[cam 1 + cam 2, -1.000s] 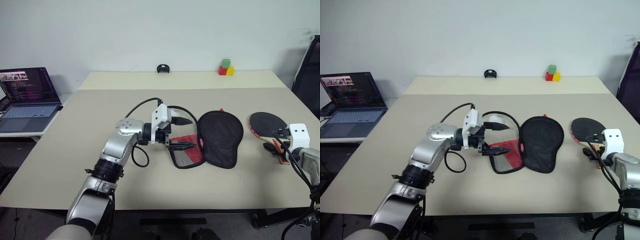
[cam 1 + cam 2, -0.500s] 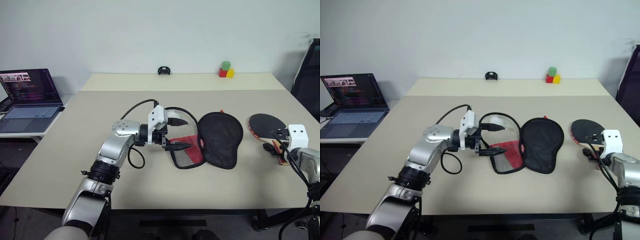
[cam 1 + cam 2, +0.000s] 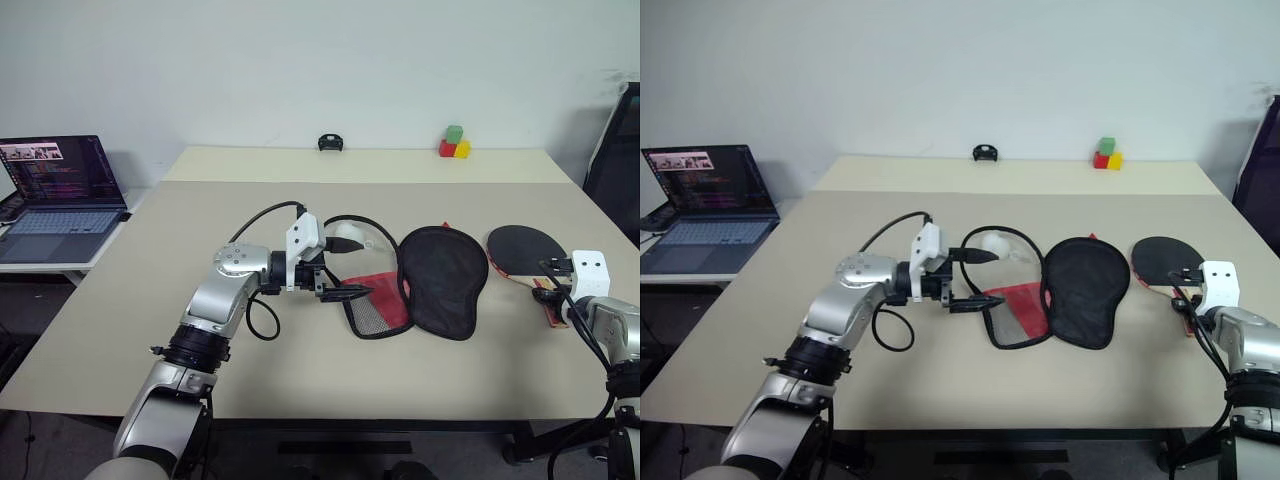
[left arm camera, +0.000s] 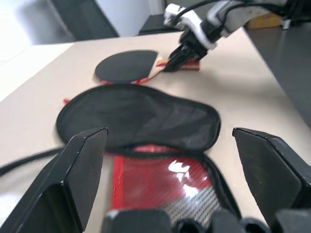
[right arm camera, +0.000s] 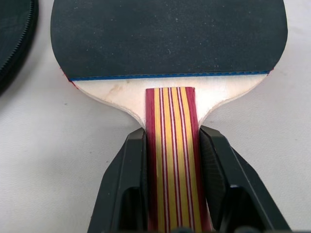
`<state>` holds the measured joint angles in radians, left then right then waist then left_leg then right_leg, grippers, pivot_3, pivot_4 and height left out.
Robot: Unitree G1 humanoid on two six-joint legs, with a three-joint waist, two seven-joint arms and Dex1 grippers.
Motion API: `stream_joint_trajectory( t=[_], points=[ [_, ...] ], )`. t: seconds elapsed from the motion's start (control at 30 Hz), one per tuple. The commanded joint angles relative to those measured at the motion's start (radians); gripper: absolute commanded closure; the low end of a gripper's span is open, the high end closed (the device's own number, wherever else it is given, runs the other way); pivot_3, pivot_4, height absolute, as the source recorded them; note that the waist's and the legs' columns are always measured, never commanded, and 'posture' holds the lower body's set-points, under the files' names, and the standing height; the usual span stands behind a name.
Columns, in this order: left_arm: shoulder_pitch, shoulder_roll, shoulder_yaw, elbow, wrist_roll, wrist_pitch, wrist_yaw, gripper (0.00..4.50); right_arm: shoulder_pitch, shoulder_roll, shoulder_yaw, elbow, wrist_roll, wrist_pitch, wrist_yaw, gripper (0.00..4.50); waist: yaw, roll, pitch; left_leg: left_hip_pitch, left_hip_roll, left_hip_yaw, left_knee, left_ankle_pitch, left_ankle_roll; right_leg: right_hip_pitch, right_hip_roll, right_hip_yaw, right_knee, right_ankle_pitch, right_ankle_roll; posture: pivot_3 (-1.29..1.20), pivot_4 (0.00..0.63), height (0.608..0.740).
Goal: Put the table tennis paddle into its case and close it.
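The table tennis paddle (image 3: pixel 521 250) lies flat at the right of the table, black face up, its striped wooden handle (image 5: pixel 171 145) pointing toward me. My right gripper (image 3: pixel 552 287) is shut on that handle, one finger pressed against each side (image 5: pixel 133 160). The case (image 3: pixel 438 278) lies unzipped in the middle of the table. Its black flap is folded open to the right, and the red and mesh half (image 3: pixel 376 302) lies to the left. My left gripper (image 3: pixel 347 268) hovers level at the case's left edge, pointing right, with its fingers (image 4: pixel 82 155) spread wide and nothing between them.
An open laptop (image 3: pixel 55 190) sits on a side table at the far left. A small black object (image 3: pixel 328 142) and coloured blocks (image 3: pixel 453 142) stand along the far edge. A dark chair (image 3: pixel 618 140) is beside the table's right edge.
My right gripper has closed onto the paddle's handle. My left gripper has drawn slightly left, away from the case, still open.
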<state>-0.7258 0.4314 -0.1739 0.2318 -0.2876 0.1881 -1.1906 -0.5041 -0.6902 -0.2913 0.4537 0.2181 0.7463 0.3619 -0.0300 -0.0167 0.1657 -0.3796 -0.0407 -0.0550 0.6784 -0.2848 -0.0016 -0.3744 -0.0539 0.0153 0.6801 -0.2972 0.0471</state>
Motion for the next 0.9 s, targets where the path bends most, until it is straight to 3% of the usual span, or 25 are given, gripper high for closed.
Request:
stream_joint_trajectory(
  t=[0.03, 0.27, 0.4, 0.63, 0.9],
  points=[
    [0.037, 0.052, 0.058, -0.060, -0.009, 0.006, 0.021, 0.00, 0.006, 0.007, -0.054, -0.122, 0.022, 0.059, -0.051, 3.39, -0.002, 0.000, 0.000, 0.000, 0.000, 0.000, 0.000, 0.000, 0.000, 0.000, 0.000, 0.000, 0.000, 0.000, 0.000, 0.00, 0.150, 0.740],
    [0.092, 0.095, 0.085, -0.103, -0.018, 0.032, 0.050, 0.00, 0.007, 0.006, -0.140, -0.407, 0.093, 0.228, -0.096, 3.39, 0.000, 0.005, 0.002, -0.016, 0.000, 0.000, -0.001, 0.000, 0.000, -0.017, 0.000, 0.000, 0.002, 0.000, 0.000, 0.00, 0.150, 0.740],
    [0.098, 0.098, 0.088, -0.110, -0.021, 0.040, 0.057, 0.00, 0.005, 0.042, -0.158, -0.517, 0.115, 0.294, -0.134, 3.39, 0.002, 0.005, 0.002, -0.018, 0.000, 0.000, -0.002, 0.000, 0.000, -0.017, -0.001, 0.000, 0.000, 0.000, 0.000, 0.00, 0.150, 0.740],
    [0.097, 0.098, 0.087, -0.114, -0.023, 0.047, 0.063, 0.00, -0.039, 0.357, -0.181, -0.842, 0.181, 0.550, -0.310, 3.39, -0.003, 0.006, 0.002, -0.017, 0.001, 0.000, -0.002, 0.000, 0.000, -0.019, 0.001, 0.001, 0.002, 0.000, -0.001, 0.00, 0.150, 0.740],
    [0.096, 0.099, 0.086, -0.118, -0.024, 0.050, 0.066, 0.00, -0.129, 0.664, -0.214, -1.018, 0.138, 0.732, -0.478, 3.39, 0.004, 0.006, 0.002, -0.020, 0.000, -0.001, -0.002, 0.001, -0.001, -0.022, 0.000, 0.000, 0.001, 0.000, -0.001, 0.00, 0.150, 0.740]
  ],
)
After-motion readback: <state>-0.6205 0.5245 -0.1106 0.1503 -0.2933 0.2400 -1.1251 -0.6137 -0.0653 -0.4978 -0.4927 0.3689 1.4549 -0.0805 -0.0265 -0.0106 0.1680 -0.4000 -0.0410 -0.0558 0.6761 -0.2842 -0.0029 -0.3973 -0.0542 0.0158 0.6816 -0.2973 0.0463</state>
